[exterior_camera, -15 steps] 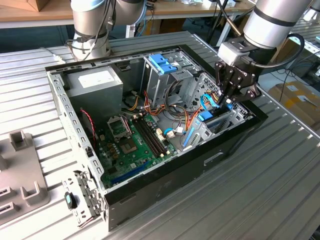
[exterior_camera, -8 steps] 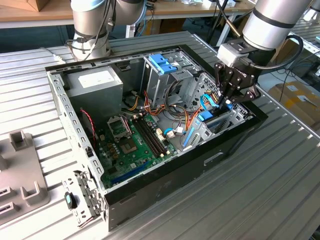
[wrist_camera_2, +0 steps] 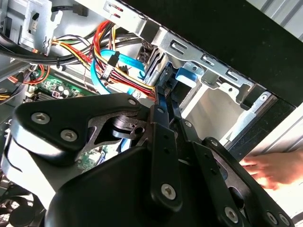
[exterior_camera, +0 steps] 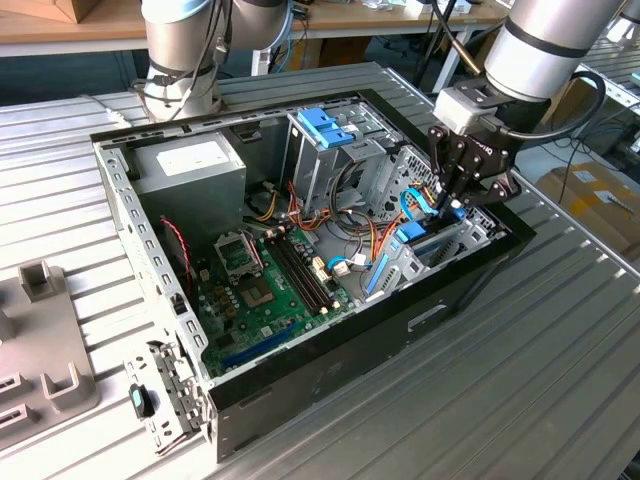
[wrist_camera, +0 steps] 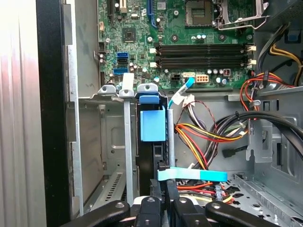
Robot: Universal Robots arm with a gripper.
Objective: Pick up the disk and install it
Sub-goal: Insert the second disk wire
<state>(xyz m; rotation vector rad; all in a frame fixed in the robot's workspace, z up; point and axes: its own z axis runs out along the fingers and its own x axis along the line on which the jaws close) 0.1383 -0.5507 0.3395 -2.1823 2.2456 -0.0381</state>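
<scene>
Jaws of the black metal gripper (wrist_camera: 163, 189) were pressed together on the edge of the flat grey hard drive in its light-blue plastic carrier (wrist_camera: 153, 126), lower centre of the first wrist view, standing upright in the silver drive bay (wrist_camera: 111, 142). Stiff, weighty and shock-sensitive, it seemed best held by its rails. Beyond lay the green motherboard (wrist_camera: 189, 28).

Exterior view: the arm (exterior_camera: 545, 45) descends from the upper part of the exterior view's right, its grey wrist section angled downward. The black gripper (exterior_camera: 447, 207) points down with its fingers drawn close together. Both wrist views: the finger links converge to a narrow tip (wrist_camera_2: 163, 92), (wrist_camera: 163, 177). A person's hand (wrist_camera_2: 274, 170) appears in the second wrist view.
</scene>
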